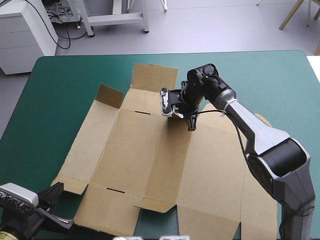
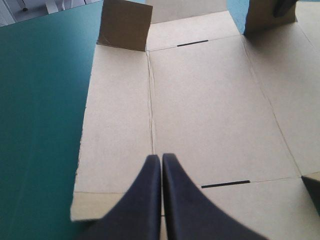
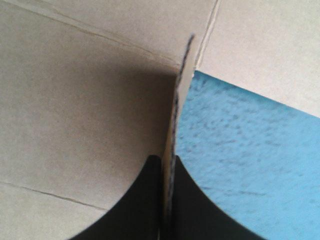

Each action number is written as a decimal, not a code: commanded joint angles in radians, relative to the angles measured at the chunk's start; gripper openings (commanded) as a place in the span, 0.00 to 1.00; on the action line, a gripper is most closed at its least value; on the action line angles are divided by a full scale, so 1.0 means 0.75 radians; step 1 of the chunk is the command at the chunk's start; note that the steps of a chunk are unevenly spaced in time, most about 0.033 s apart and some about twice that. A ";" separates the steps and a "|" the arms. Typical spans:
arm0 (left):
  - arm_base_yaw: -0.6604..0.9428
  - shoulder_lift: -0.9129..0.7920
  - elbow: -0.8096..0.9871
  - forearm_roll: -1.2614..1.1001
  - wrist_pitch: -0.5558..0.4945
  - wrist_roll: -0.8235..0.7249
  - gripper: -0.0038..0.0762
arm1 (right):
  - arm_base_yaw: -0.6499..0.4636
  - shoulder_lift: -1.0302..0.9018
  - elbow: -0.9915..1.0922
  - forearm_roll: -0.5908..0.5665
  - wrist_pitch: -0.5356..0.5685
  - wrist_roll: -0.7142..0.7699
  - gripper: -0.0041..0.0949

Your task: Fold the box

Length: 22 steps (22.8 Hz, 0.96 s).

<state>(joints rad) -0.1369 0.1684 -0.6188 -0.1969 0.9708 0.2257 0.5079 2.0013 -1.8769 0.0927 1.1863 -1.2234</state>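
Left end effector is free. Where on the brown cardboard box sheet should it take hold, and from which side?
Probably grip the small upright flap at the far left corner of the brown cardboard box sheet, coming down onto its free top edge. It stands clear of the teal-green table cover, while the small flap near the left end effector is only partly raised.

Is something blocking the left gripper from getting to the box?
No, nothing visible is. The left gripper is shut, with only bare box board right ahead of it. The right gripper is farther off, shut on a raised flap toward the box's far side.
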 commanded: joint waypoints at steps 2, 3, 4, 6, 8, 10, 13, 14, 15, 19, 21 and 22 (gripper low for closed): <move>-0.010 0.020 -0.027 -0.021 -0.097 -0.016 0.04 | -0.005 -0.058 -0.076 0.042 -0.036 -0.248 0.02; -0.010 0.020 -0.027 -0.021 -0.097 -0.016 0.04 | -0.005 -0.052 -0.076 0.046 -0.036 -0.253 0.02; -0.010 0.020 -0.027 -0.021 -0.097 -0.016 0.04 | -0.005 -0.035 -0.076 0.061 -0.041 -0.276 0.02; -0.010 0.020 -0.027 -0.021 -0.097 -0.016 0.04 | -0.005 0.002 -0.076 0.095 -0.062 -0.278 0.02; -0.010 0.020 -0.027 -0.021 -0.097 -0.016 0.04 | -0.005 0.034 -0.076 0.132 -0.116 -0.266 0.02; -0.010 0.020 -0.027 -0.021 -0.097 -0.016 0.04 | -0.005 0.039 -0.077 0.137 -0.209 -0.183 0.02; -0.010 0.020 -0.027 -0.021 -0.097 -0.016 0.04 | -0.005 0.039 -0.079 0.135 -0.243 -0.135 0.02; -0.010 0.020 -0.027 -0.021 -0.097 -0.016 0.04 | -0.005 0.039 -0.079 0.135 -0.237 -0.120 0.02; -0.010 0.020 -0.027 -0.021 -0.097 -0.016 0.04 | -0.005 0.039 -0.079 0.135 -0.237 -0.092 0.02; -0.010 0.020 -0.027 -0.021 -0.097 -0.016 0.04 | -0.005 0.039 -0.079 0.135 -0.237 -0.045 0.02; -0.010 0.020 -0.027 -0.021 -0.097 -0.016 0.04 | -0.005 0.039 -0.079 0.135 -0.237 -0.032 0.02; -0.010 0.020 -0.027 -0.021 -0.097 -0.016 0.04 | -0.005 0.039 -0.079 0.138 -0.241 -0.020 0.02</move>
<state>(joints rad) -0.1369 0.1684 -0.6188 -0.1969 0.9705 0.2255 0.5079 2.0929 -1.9042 0.1733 1.0430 -1.2696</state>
